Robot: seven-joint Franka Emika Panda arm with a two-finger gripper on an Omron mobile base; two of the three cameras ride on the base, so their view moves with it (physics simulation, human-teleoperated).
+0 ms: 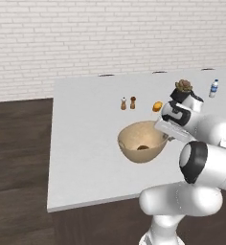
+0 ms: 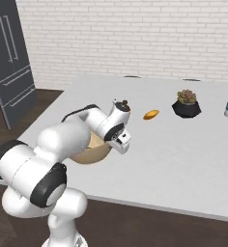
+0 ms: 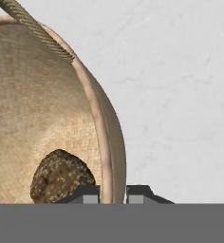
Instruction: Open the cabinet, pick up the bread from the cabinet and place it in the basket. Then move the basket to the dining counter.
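Gripper (image 3: pixel 113 194) clamped on the basket (image 3: pixel 47 109) rim, one fingertip inside, one outside, at the bottom centre of the hand view. Bread (image 3: pixel 61 176) lying inside on the basket floor, lower left of that frame. Basket seen at frame centre in the left base view, over the dining counter (image 1: pixel 81 143); contact with the slab not determinable. Advised for this step: lower level, avoid tipping toward the pinched edge, release only once seated flat.

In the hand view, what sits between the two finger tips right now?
The basket rim: the gripper straddles it, one tip inside beside the bread, one outside over the dining counter.
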